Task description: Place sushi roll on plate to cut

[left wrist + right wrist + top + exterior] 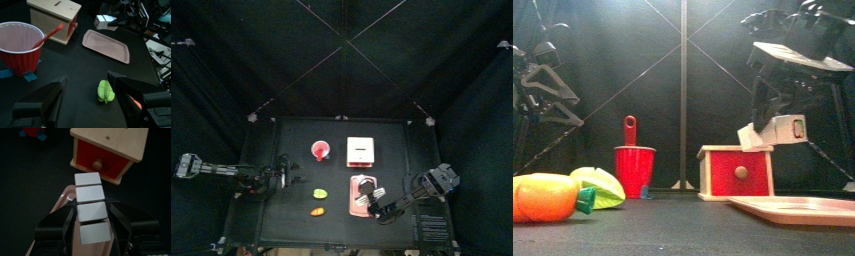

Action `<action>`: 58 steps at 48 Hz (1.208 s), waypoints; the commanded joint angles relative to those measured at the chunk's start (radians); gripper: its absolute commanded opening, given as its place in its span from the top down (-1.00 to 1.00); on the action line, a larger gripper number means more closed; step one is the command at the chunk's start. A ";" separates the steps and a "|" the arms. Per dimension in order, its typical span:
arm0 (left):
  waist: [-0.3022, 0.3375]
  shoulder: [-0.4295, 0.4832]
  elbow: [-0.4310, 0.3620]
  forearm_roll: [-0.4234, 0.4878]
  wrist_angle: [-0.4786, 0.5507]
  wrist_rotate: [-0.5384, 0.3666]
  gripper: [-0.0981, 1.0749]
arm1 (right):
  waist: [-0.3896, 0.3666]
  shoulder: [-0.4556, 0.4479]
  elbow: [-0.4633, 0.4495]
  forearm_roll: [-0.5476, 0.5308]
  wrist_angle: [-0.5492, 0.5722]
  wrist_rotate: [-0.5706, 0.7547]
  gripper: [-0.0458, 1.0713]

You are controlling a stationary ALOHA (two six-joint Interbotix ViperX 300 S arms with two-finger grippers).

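sushi roll [90,208], the whitish segmented bar with dark bands, sits clamped across its width in your right gripper [91,223], long axis running away from the wrist, hanging just above the flat salmon-pink rectangular plate [105,45], while your left gripper [87,92] rests spread wide at the left.

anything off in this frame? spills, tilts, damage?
Nothing spilled or damaged. Only oddity: the sushi roll is a long white segmented bar, gripped in the right tool above the plate, not yet set down.
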 commanded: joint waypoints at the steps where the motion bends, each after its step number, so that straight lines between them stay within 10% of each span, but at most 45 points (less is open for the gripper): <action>1: 0.002 0.002 -0.012 -0.002 -0.005 0.000 -0.83 | 0.023 -0.008 -0.015 -0.005 0.018 0.086 -0.10; 23: 0.002 0.002 -0.011 -0.002 -0.005 0.000 -0.83 | 0.103 0.120 -0.005 -0.014 0.060 0.588 -0.10; 58: 0.002 0.002 -0.009 -0.021 -0.005 0.000 -0.83 | 0.129 0.195 -0.092 0.051 0.129 0.649 -0.25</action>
